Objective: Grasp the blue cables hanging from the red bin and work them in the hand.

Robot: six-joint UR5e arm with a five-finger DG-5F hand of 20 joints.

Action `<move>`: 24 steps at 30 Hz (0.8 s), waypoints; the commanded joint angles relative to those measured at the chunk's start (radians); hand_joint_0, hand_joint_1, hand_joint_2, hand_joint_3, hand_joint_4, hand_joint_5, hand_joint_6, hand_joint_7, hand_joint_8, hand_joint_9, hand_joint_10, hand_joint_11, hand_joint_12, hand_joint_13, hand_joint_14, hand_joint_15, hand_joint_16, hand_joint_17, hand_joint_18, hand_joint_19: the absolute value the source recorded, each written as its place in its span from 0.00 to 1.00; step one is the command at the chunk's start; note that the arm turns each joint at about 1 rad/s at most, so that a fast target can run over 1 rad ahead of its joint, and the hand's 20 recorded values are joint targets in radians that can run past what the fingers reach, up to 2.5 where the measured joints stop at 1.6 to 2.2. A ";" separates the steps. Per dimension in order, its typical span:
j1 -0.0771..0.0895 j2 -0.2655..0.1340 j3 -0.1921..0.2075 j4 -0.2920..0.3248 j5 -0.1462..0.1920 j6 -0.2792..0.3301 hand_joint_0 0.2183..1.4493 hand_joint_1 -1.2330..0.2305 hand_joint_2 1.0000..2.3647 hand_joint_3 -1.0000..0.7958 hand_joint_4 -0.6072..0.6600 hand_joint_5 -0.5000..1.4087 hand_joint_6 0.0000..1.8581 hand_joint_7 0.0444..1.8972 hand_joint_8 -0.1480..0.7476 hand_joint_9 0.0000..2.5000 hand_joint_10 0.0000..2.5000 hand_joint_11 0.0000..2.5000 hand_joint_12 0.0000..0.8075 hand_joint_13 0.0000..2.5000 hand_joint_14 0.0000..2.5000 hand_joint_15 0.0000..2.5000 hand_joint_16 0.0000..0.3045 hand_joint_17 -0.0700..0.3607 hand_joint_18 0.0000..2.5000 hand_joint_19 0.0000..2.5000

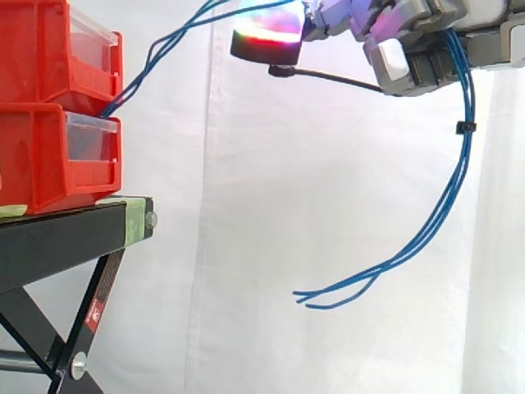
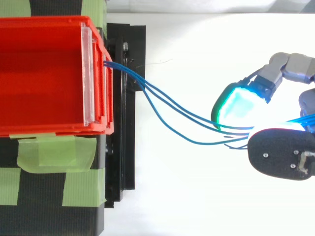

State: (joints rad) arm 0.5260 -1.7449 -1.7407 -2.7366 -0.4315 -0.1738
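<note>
Gripping the blue cables, your curled hand holds strands that look limp and light; retake them just below it.

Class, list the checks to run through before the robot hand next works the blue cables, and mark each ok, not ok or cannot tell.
1. Thin blue cables held in the hand: ok.
2. Cables rooted at the stacked red plastic bins: ok.
3. Slack between bins and hand, nothing taut: ok.
4. Loose ends hang clear of the black metal stand: ok.
5. Small black tie binds the hanging cables: ok.
6. Firmness of the grip: cannot tell.
</note>
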 commanded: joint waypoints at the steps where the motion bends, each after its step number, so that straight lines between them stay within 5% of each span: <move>1: 0.000 -0.001 0.000 0.000 0.000 0.000 0.62 0.41 0.02 0.39 0.68 0.46 0.01 0.66 0.76 0.35 1.00 1.00 0.81 0.50 1.00 0.82 0.19 0.47 0.61 0.22; 6: 0.000 -0.001 0.000 0.000 0.000 0.000 0.65 0.41 0.02 0.56 0.67 0.47 0.01 0.67 0.69 0.35 1.00 1.00 0.82 0.50 1.00 0.83 0.20 0.48 0.60 0.20; 8: 0.000 -0.001 0.001 0.002 0.000 0.000 0.65 0.40 0.02 0.60 0.68 0.47 0.01 0.67 0.75 0.35 1.00 1.00 0.82 0.51 1.00 0.83 0.20 0.49 0.61 0.18; 12: 0.002 0.001 0.000 0.003 0.007 0.000 0.60 0.40 0.02 0.40 0.67 0.47 0.01 0.66 0.76 0.34 1.00 1.00 0.83 0.50 1.00 0.84 0.20 0.48 0.60 0.22; 16: 0.005 0.001 0.001 0.006 0.016 0.005 0.67 0.40 0.01 0.74 0.68 0.48 0.01 0.67 0.75 0.33 1.00 1.00 0.82 0.50 1.00 0.82 0.21 0.50 0.58 0.14; 17: 0.006 -0.001 0.001 0.008 0.020 0.007 0.67 0.40 0.01 0.76 0.67 0.48 0.00 0.67 0.77 0.33 1.00 1.00 0.82 0.50 1.00 0.82 0.21 0.50 0.58 0.13; 19: 0.008 0.001 0.001 0.009 0.028 0.010 0.66 0.40 0.01 0.73 0.68 0.48 0.00 0.67 0.78 0.33 1.00 1.00 0.82 0.50 1.00 0.81 0.22 0.51 0.60 0.13; 23: 0.012 -0.001 0.001 0.009 0.043 0.022 0.61 0.40 0.02 0.49 0.68 0.47 0.01 0.67 0.77 0.33 1.00 1.00 0.82 0.50 1.00 0.82 0.21 0.50 0.61 0.19; 24: 0.012 0.001 0.001 0.009 0.046 0.023 0.64 0.41 0.02 0.56 0.67 0.47 0.01 0.67 0.78 0.33 1.00 1.00 0.82 0.49 1.00 0.82 0.21 0.49 0.59 0.18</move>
State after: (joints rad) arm 0.5363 -1.7447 -1.7398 -2.7278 -0.3955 -0.1572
